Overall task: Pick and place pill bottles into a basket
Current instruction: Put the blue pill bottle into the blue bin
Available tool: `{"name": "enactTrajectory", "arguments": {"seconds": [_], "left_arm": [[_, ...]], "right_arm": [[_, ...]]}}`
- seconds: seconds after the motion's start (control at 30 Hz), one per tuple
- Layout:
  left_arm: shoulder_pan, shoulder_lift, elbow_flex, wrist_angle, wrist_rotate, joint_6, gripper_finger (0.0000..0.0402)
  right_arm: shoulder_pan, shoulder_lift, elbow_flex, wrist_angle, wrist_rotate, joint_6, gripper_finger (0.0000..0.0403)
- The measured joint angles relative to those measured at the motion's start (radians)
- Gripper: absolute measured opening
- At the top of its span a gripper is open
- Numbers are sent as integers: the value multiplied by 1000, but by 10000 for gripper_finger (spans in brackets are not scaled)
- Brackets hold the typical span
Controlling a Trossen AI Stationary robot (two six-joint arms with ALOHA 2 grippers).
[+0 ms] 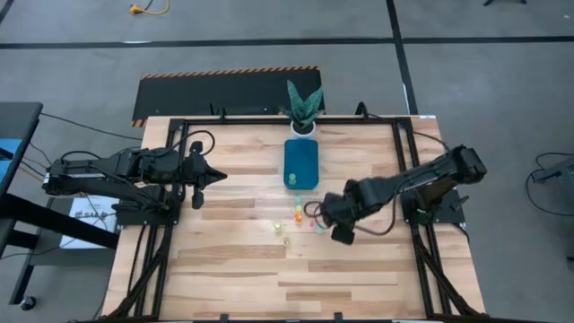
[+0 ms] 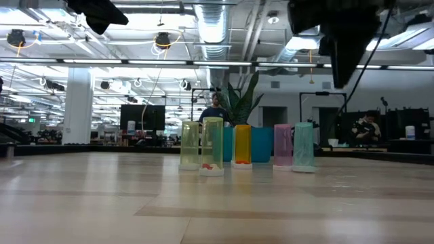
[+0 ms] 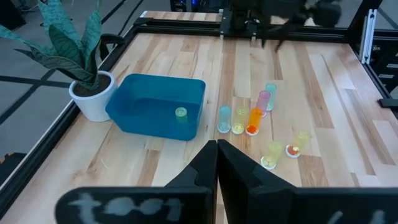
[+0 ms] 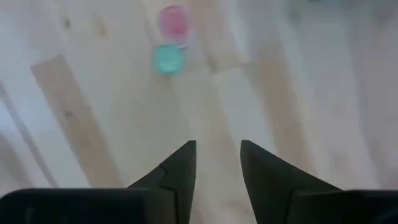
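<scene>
Several tiny translucent pill bottles stand upside down on their white caps on the wood table in front of the teal basket (image 1: 301, 163): light blue (image 3: 224, 118), yellow (image 3: 238, 120), orange (image 3: 254, 120), pink (image 3: 263, 101) and teal (image 3: 270, 92). Two yellowish ones (image 3: 272, 154) stand nearer the front. One green bottle (image 3: 181, 113) lies inside the basket. My right gripper (image 4: 217, 152) is open and empty, hovering above the table just right of the pink (image 4: 173, 22) and teal (image 4: 168, 59) bottles. My left gripper (image 3: 216, 149) is shut and empty, raised at the table's left (image 1: 211, 177).
A white pot with a green plant (image 1: 303, 112) stands right behind the basket at the far edge. Black frame rails (image 1: 170, 224) run along the table's left and right sides. Bare wood lies toward the near edge (image 1: 287, 287).
</scene>
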Motion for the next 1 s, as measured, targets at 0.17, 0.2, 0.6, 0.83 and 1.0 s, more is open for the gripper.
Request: {"name": "enactTrajectory", "arguments": {"seconds": [0.17, 0.2, 0.6, 0.83, 1.0], "left_arm": [[0, 0, 0, 0, -1, 0, 0], [0, 0, 0, 0, -1, 0, 0], [0, 0, 0, 0, -2, 0, 0], [0, 0, 0, 0, 1, 0, 0], [0, 0, 0, 0, 3, 0, 0]], "right_arm": [[32, 74, -3, 95, -30, -16, 118], [32, 90, -3, 110, -44, -16, 119], [-54, 206, -3, 145, -214, 27, 157], [-81, 197, -2, 212, -214, 26, 183], [-89, 202, -2, 225, -213, 19, 202]]}}
